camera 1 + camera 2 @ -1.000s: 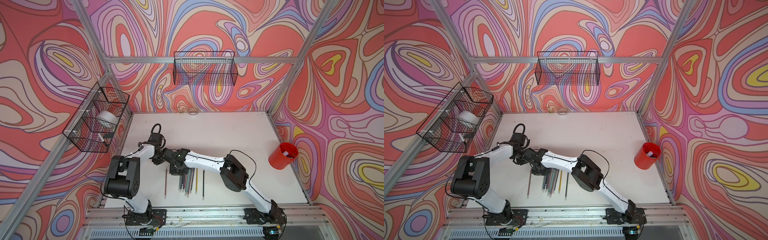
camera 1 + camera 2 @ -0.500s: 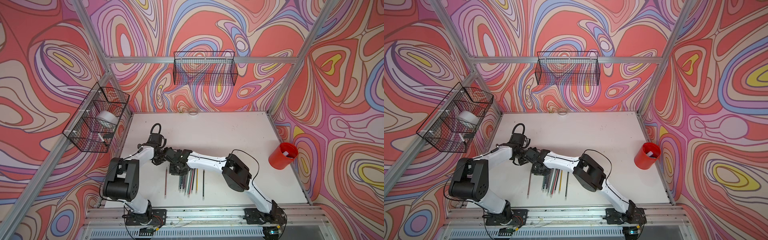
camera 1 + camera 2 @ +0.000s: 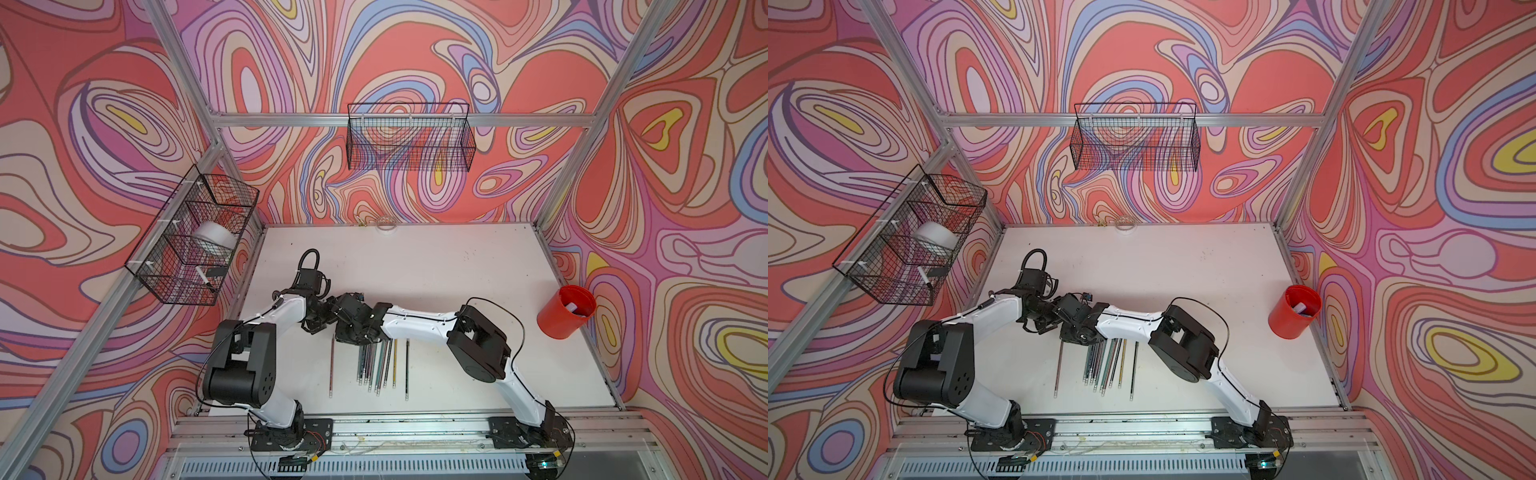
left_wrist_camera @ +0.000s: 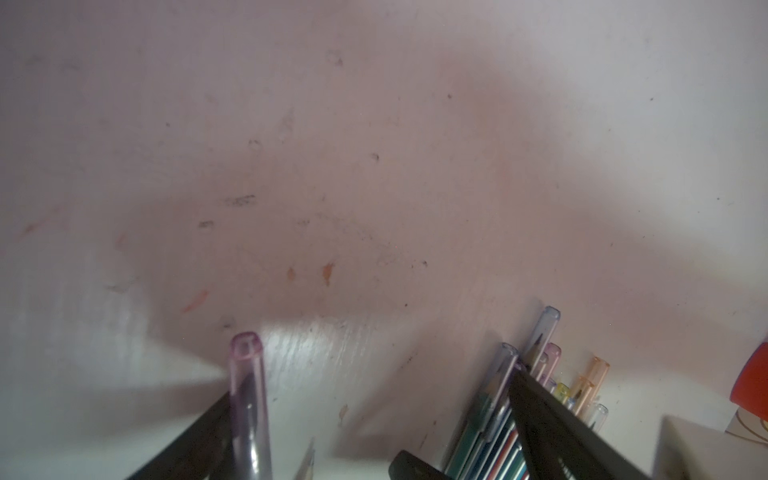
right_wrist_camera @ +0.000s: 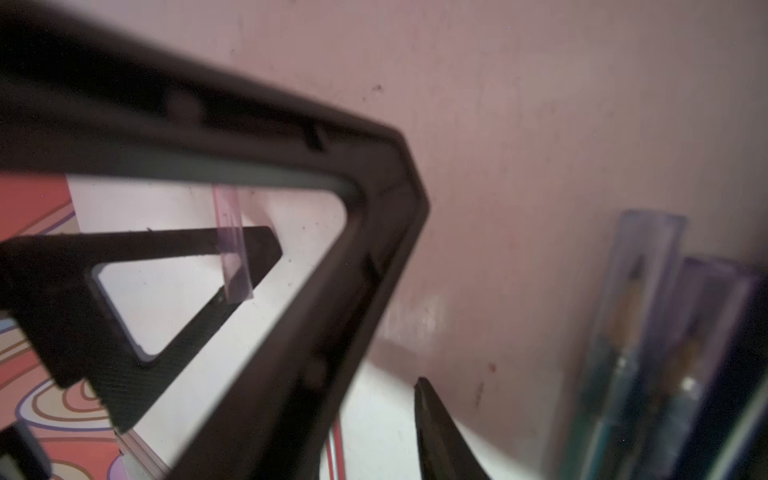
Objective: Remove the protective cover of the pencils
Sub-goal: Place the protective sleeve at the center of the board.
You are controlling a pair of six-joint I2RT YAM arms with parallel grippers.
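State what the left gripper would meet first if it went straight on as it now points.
Probably the bare table: the left gripper points down at it. The lavender protective cover lies beside one finger, not across the path; depth is unclear.

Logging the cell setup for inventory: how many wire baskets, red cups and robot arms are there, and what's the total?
Wire baskets: 2
Red cups: 1
Robot arms: 2
Total: 5
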